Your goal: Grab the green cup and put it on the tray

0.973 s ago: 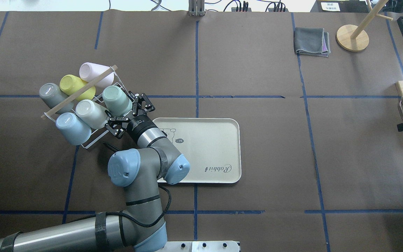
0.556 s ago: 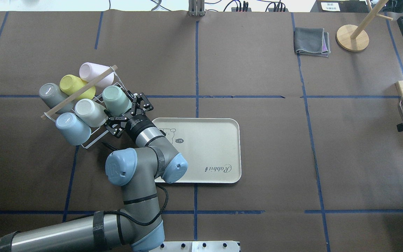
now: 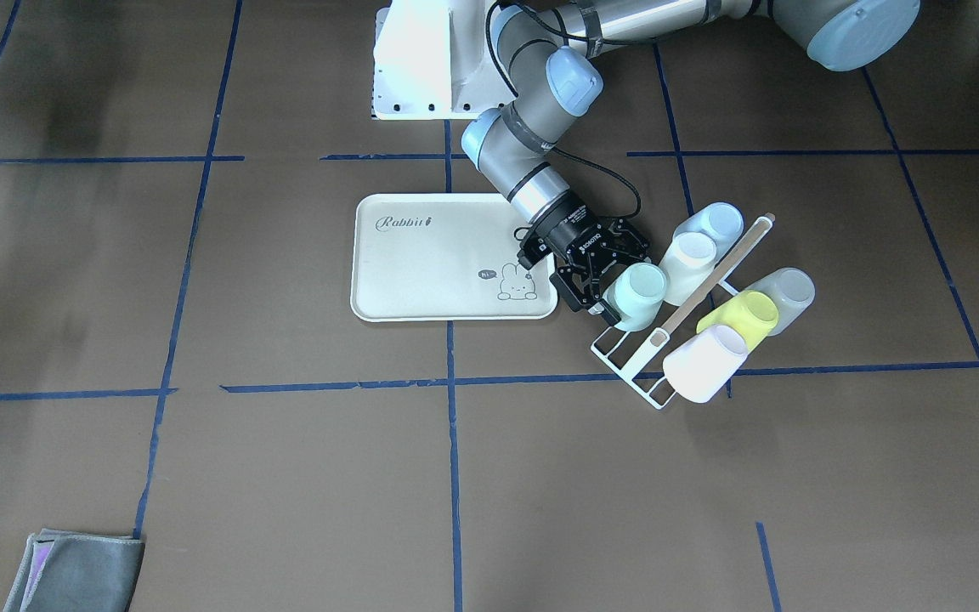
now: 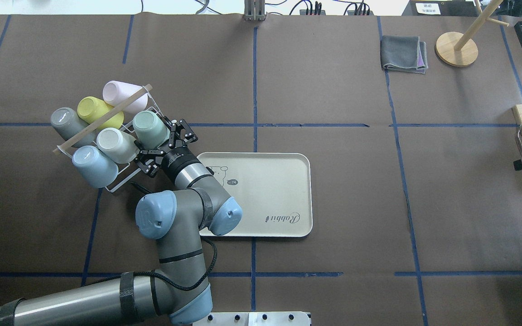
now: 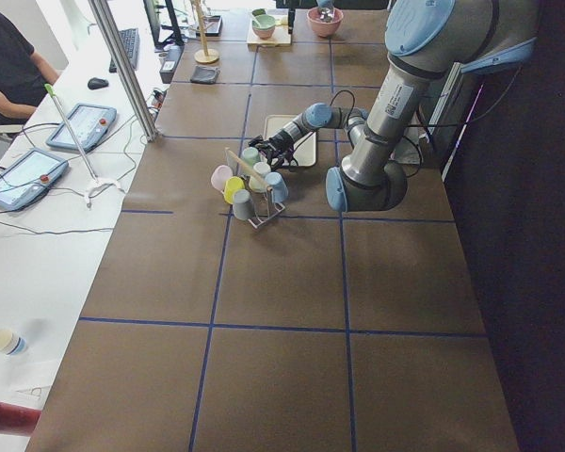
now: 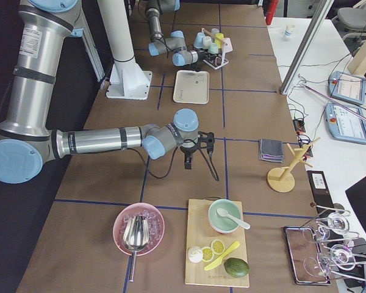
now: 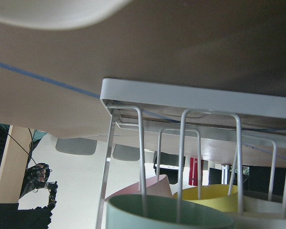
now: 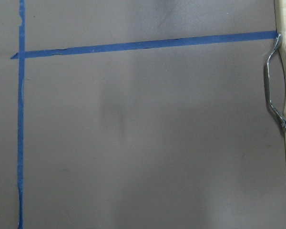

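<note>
1. On the wire rack, the green cup sits tilted, base up, right beside the tray but not on it.
2. Fingers on the left gripper are spread wide, straddling that cup.
3. Fingers on the right gripper — also spread wide.

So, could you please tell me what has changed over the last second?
The left gripper barely moved, its open fingers starting to close around the green cup; nothing grasped yet. The other cups, rack and tray stayed put.
</note>
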